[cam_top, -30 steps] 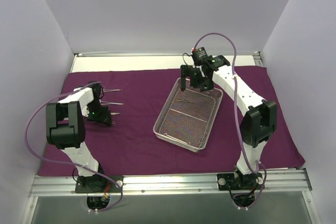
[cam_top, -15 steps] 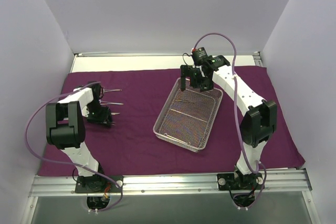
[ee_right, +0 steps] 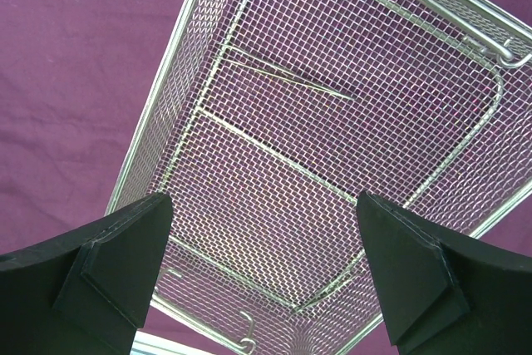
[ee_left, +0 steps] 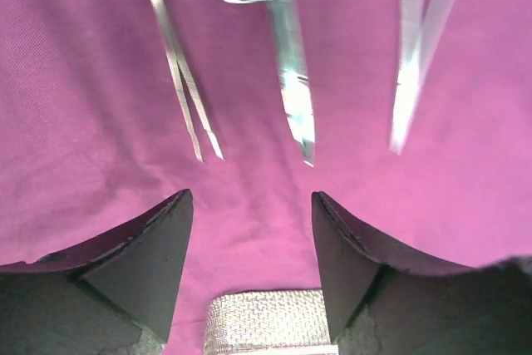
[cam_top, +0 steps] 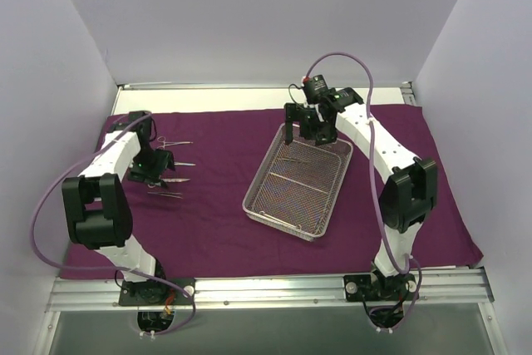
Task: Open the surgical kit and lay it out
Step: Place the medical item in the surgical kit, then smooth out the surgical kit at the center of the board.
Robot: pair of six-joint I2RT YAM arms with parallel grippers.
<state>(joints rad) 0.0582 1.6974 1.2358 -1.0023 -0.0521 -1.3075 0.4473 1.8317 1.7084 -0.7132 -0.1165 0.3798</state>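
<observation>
Steel instrument (ee_right: 287, 79) lying alone in tray (ee_right: 156, 89); I am hovering my right claw (ee_right: 262, 205) over that tray, wide, empty; straddling the shaft crosswise seems best. Left claw (ee_left: 251, 201) gaping empty.

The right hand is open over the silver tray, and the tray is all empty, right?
Not empty. The right hand is open over the silver tray, but the right wrist view shows one thin instrument lying inside it.
</observation>
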